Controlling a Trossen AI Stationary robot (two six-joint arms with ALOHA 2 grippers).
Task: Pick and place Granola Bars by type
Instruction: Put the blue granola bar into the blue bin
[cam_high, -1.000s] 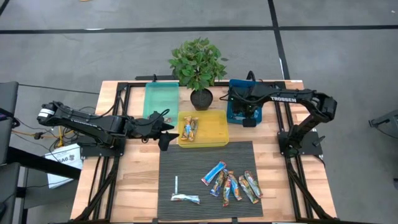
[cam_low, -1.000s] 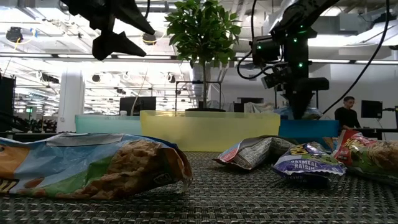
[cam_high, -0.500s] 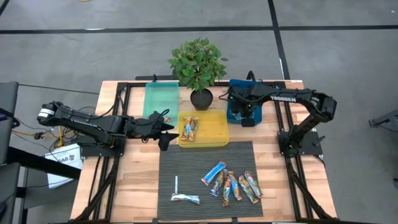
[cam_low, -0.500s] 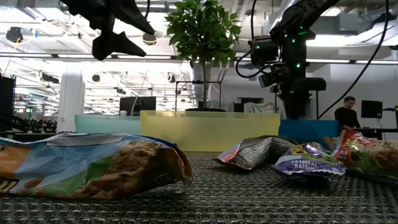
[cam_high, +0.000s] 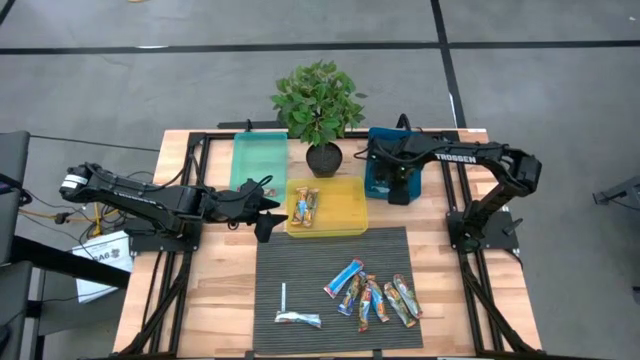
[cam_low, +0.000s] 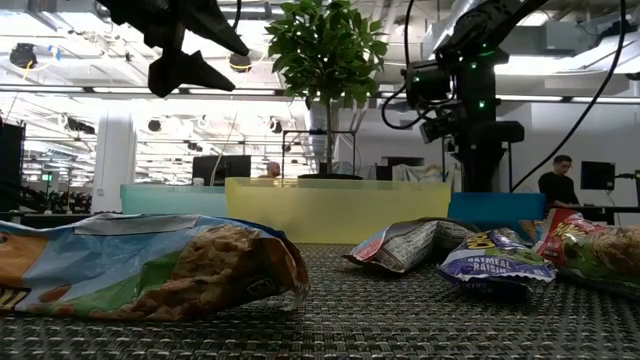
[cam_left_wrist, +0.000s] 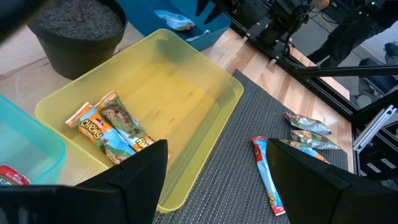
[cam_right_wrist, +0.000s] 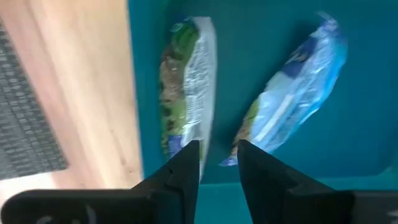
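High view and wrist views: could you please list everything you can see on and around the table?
Table: one, wood.
Mat: one, dark grey, front centre.
Plant: one, green in a dark pot, back centre.
Teal bin: one, back left.
Yellow bin: one, centre.
Blue bin: one, back right.
Mat bars: about six, mixed colours, clustered right.
Lone bar: one, pale, by the stick.
Yellow-bin bars: at least two, orange.
Blue-bin bars: two, green-white and blue.
White stick: one, mat's left.
Person: one, background.
Left end effector: open, beside yellow bin.
Right end effector: open, over blue bin.
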